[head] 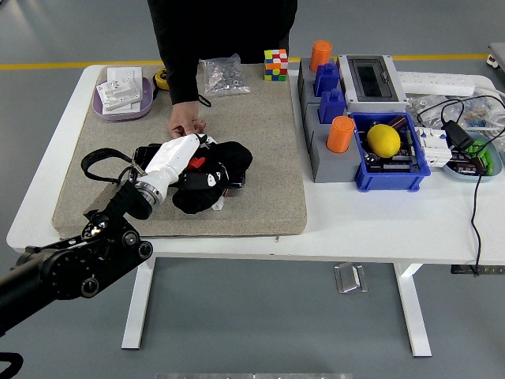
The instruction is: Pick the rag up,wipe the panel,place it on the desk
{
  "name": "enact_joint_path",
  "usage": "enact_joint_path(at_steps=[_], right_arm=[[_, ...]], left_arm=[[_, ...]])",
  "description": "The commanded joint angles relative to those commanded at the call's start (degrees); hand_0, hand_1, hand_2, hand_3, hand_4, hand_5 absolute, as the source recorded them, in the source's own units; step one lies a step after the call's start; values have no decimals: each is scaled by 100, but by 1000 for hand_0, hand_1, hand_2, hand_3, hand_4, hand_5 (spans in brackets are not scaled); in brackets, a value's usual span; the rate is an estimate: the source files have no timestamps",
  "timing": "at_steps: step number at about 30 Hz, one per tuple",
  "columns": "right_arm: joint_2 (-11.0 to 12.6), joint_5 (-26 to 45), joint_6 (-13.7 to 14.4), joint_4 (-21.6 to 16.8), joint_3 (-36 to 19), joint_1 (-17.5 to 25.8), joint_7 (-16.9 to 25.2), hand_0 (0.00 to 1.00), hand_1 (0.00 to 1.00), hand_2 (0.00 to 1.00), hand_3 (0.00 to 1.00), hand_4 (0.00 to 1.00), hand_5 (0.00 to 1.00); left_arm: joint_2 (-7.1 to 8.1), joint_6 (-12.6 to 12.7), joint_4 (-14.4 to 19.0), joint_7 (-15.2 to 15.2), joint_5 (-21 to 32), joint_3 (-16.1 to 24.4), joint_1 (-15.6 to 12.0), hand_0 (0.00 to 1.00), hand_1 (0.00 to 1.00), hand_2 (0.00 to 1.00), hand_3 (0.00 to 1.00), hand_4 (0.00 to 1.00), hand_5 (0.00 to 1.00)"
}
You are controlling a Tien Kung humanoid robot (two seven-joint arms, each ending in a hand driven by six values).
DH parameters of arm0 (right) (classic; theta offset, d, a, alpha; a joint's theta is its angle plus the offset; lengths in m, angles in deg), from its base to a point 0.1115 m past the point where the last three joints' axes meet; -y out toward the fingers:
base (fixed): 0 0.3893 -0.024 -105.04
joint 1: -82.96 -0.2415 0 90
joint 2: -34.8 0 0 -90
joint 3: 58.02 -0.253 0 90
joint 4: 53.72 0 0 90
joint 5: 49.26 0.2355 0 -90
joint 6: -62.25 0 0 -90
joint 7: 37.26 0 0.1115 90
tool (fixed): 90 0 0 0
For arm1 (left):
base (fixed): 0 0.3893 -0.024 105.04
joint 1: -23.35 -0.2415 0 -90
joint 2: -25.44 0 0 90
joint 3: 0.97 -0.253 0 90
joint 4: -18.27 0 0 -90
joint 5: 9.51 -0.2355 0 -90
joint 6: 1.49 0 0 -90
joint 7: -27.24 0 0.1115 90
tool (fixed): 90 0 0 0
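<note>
A black rag [217, 168] lies bunched on top of a black panel [150, 155] on the tan mat. My left hand [189, 162], white with black fingers, presses on the rag with its fingers curled into the cloth. The panel is mostly hidden under the rag and hand; its left end shows. A person's hand [186, 125] rests on the mat at the panel's far edge. My right hand is not in the picture.
The tan mat [260, 126] covers the table's left half. A purple tray [125, 96], a bag of screws [221, 75] and a colour cube [275, 63] stand at the back. Grey blocks with orange cylinders [340, 134] and a blue bin with a lemon [384, 140] stand right.
</note>
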Motion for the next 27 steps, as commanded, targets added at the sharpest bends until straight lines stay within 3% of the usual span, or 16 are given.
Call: enact_joint_path(at_steps=[15,27], right_arm=[[14,-59,4,0,-54,-3,-34,720,665,697,585,939,579],[-29,-130,2,0,-114,25,-57,720,664,697,585,939,579]], left_arm=[[-11,-58,114,48,-3,-264,60,219,148,496,378,325,2],[-30,176,-72,136,-137,26,-50,219,149,497,382,332,2]])
